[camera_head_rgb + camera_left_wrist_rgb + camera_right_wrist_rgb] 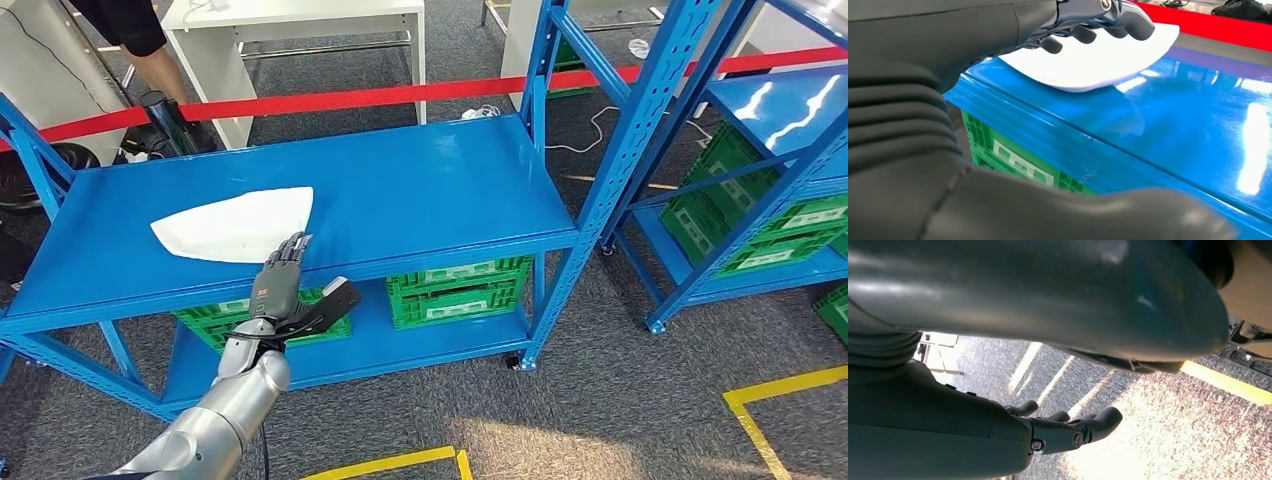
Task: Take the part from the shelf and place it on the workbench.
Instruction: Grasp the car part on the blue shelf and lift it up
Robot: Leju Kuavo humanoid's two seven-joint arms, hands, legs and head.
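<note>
The part is a flat white curved panel lying on the left half of the blue shelf's top board. My left hand reaches up to the board's front edge just below the part, fingers stretched toward its near rim and thumb spread out to the side. In the left wrist view the fingers hover over the near edge of the part, while the thumb stays below the board; nothing is gripped. My right hand hangs over the carpet, fingers loosely apart and holding nothing.
Green crates fill the lower shelf level. A red tape runs behind the rack, with a white table and a person beyond it. A second blue rack stands at right. Yellow floor lines mark the carpet.
</note>
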